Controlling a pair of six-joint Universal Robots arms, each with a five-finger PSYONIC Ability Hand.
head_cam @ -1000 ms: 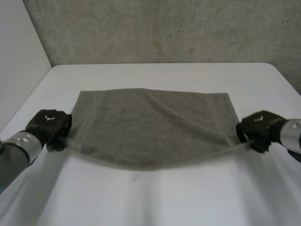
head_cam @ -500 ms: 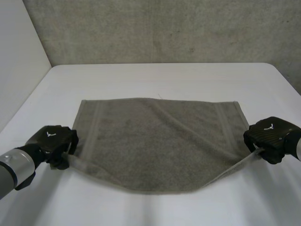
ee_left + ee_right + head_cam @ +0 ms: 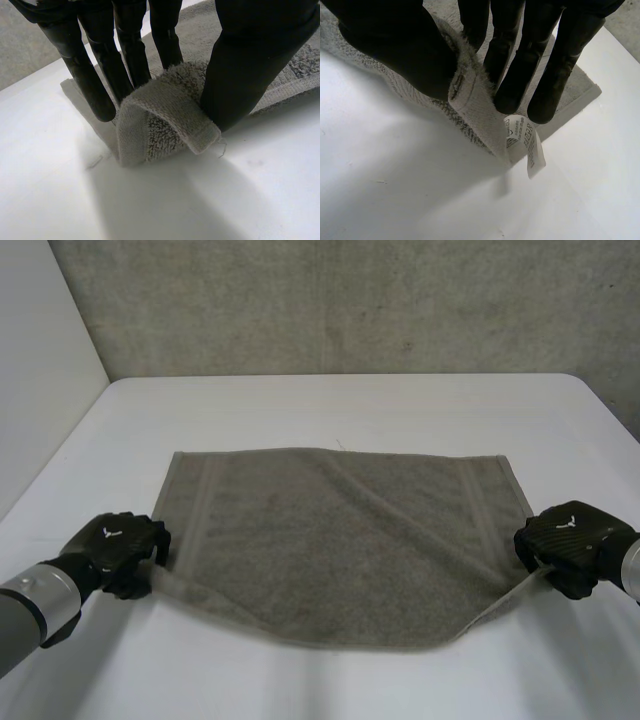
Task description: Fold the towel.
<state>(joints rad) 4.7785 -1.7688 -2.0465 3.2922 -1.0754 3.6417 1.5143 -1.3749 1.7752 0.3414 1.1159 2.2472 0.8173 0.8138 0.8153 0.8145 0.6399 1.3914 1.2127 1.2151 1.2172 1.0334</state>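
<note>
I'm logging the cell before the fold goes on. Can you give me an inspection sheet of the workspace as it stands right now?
Surface: white table, with the towel lying on it.
Job's things: grey-brown terry towel, spread out, far edge flat on the table, both near corners lifted; a white care label hangs at the right hand's corner.
Clutter: nothing seen.
Hands: left hand pinches the near left corner between thumb and fingers; right hand pinches the near right corner the same way.
Cables: nothing seen.
Surroundings: grey concrete wall behind the table; white side panel at its left.
</note>
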